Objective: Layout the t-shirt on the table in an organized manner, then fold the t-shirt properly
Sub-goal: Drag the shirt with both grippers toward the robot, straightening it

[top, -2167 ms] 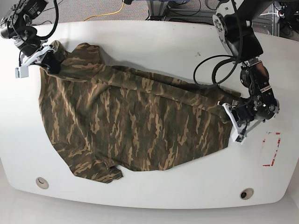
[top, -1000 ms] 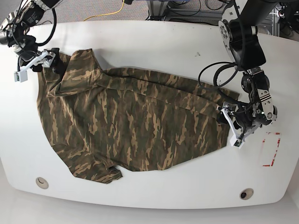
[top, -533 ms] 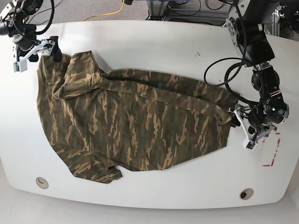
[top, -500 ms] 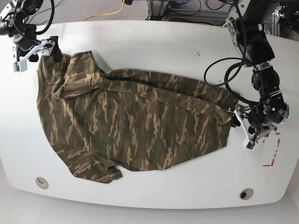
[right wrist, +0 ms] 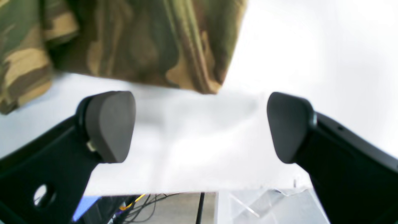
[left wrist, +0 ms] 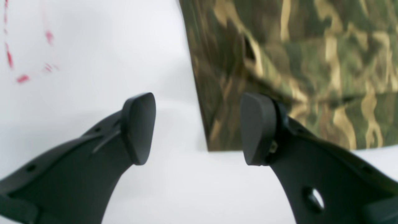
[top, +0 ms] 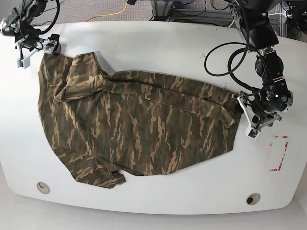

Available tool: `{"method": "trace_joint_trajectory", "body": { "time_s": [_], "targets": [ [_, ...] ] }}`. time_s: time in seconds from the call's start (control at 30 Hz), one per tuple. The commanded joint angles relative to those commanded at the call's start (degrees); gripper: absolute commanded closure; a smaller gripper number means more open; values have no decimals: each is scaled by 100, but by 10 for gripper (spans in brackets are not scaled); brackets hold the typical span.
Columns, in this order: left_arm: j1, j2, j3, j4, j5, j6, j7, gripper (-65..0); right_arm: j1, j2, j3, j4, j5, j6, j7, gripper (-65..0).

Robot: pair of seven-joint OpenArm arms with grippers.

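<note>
Overhead, the white glossy table (top: 158, 43) fills the base view; grey carpet, a yellow cable (top: 115, 12) and dark equipment legs lie beyond its far edge. Two round grommet holes (top: 253, 198) sit near the front edge, and a red-marked rectangle (top: 278, 154) lies toward the base view's right. The t-shirt (top: 139, 124) is spread across the middle of the table, mostly flat, with a folded-over flap at its upper left and creases along its top edge.

The left claw (top: 245, 120) hangs just off the shirt's right edge; the left wrist view (left wrist: 199, 127) shows its jaws spread, empty, straddling a straight hem corner of the cloth (left wrist: 279, 62), with blurred red marks (left wrist: 23, 77) on the white surface beside it. The right claw (top: 36, 48) sits at the table's far left corner; the right wrist view (right wrist: 199, 124) shows its jaws spread wide and empty, a cloth corner (right wrist: 140, 40) just ahead. Only that view reveals cables and a clear plastic piece below the table edge. Both wrist views are soft in focus.
</note>
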Motion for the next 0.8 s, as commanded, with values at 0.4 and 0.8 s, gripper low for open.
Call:
{"method": "trace_joint_trajectory", "body": {
  "time_s": [0.4, 0.8],
  "targets": [
    [35, 70, 26, -114, 0, 0, -9, -403, 378, -9, 0, -413, -290, 0, 9, -512],
    [141, 62, 0, -114, 0, 0, -9, -403, 440, -9, 0, -413, -290, 0, 9, -98]
  ]
}}
